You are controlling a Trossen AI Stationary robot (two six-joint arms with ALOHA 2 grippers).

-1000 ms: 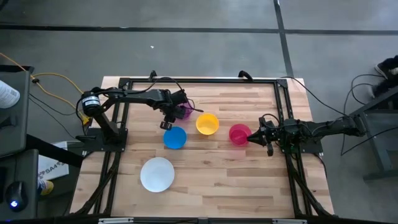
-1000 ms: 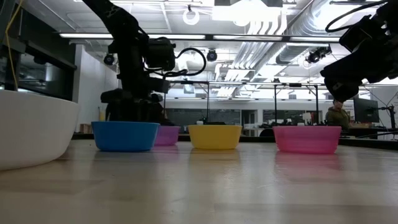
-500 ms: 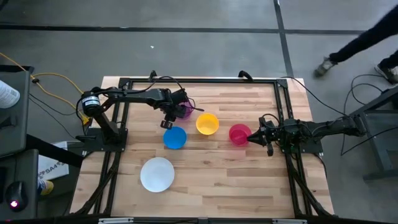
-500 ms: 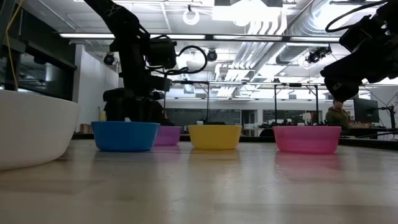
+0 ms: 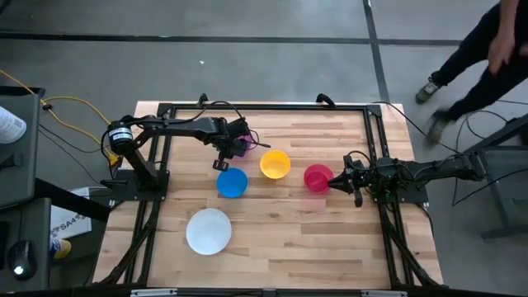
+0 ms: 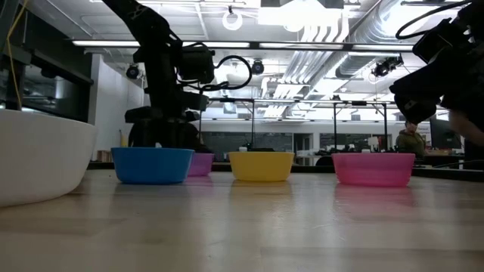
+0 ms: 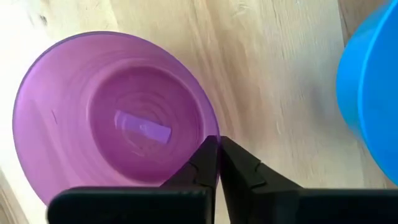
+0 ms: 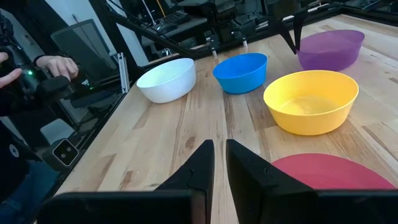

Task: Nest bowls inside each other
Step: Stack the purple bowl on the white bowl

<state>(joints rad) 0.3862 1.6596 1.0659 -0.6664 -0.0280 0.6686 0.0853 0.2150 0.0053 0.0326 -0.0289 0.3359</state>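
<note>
Five bowls rest on their bases on the wooden table: purple (image 5: 246, 148), blue (image 5: 232, 182), yellow (image 5: 275, 163), pink-red (image 5: 318, 177) and the larger white one (image 5: 208, 231). My left gripper (image 7: 218, 142) points steeply down at the purple bowl (image 7: 112, 118) and is shut on its rim, on the side toward the blue bowl (image 7: 373, 93). My right gripper (image 8: 217, 149) waits level at the table's right side, just right of the pink-red bowl (image 8: 329, 174), with a narrow gap between its fingers and nothing in it. My left gripper pinches the purple bowl's rim (image 7: 211, 127) between its two fingers, one finger inside the bowl and one outside. The fingers come from above, slanting down. The bowl stands upright with its base on the table.
Black frame rails (image 5: 264, 107) run along the table's edges. Bare wood lies toward the near edge, right of the white bowl. A person walks on the floor beyond the table's far right corner (image 5: 483, 49), and hands (image 8: 59, 65) show off the table's near side.
My left gripper has stayed in place over the purple bowl and has shut on its rim. The bowls have not moved. A person has walked into view beyond the table's far right.
</note>
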